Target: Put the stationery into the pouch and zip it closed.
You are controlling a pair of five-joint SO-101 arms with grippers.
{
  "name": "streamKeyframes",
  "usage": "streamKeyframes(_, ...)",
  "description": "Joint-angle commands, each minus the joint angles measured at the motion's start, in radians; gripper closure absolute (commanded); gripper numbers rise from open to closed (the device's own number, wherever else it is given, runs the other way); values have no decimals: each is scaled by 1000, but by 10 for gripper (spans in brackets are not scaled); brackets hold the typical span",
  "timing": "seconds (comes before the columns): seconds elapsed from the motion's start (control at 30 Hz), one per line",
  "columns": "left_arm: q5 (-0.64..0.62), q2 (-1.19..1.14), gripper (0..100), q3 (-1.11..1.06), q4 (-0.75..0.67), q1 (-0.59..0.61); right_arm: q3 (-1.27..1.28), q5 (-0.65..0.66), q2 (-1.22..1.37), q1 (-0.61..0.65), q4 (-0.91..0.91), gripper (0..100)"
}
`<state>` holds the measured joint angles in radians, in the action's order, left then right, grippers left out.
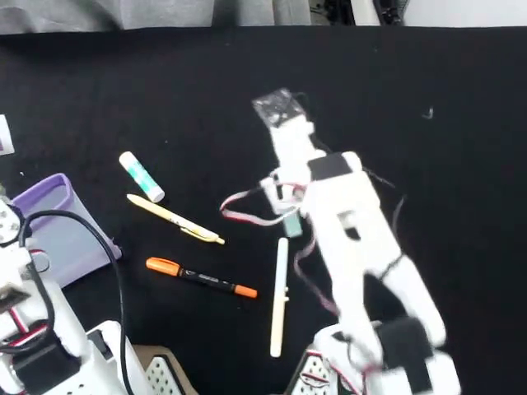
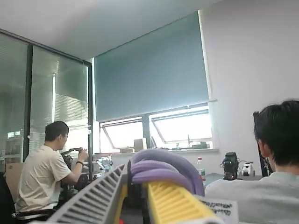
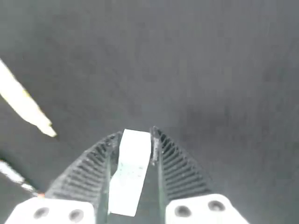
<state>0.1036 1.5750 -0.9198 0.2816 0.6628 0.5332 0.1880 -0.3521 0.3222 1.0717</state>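
The right gripper (image 3: 136,133) is clamped on a small white rectangular block (image 3: 130,172). The left gripper (image 2: 136,176) is closed and raised high; the purple fabric pouch (image 1: 58,222) is at 9 o'clock on the black table (image 1: 428,74).

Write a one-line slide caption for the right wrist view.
Right gripper clamps a white block over the black table, a pale pen lying off to one side.

Office, glass partition (image 2: 46,93), roller blind (image 2: 149,70), windows (image 2: 182,128)

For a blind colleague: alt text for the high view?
The right gripper, out over the black table, holds a white block. A glue stick, yellow pen, orange marker and cream pen lie between its arm and a purple pouch.
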Motion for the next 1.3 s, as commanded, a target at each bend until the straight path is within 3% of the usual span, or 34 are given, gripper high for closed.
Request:
streamKeyframes(0.0, -94, -5, 971, 8, -9, -12, -87, -60, -216, 118, -2, 988)
streamKeyframes(0.2, -281, -5, 971, 10, -9, -12, -128, -94, -357, 227, -66, 988)
streamKeyframes(0.6, -721, -5, 970, 13, -17, -59, -117, -135, -367, 367, -344, 988)
streamKeyframes(0.87, -723, -5, 970, 84, -17, -217, -120, -141, -386, 402, -470, 988)
streamKeyframes(1.13, -723, -5, 970, 76, -12, -229, -113, -204, -536, 411, -519, 988)
streamKeyframes(1.27, -727, 5, 970, 70, -14, -231, -30, -232, -582, 505, -617, 988)
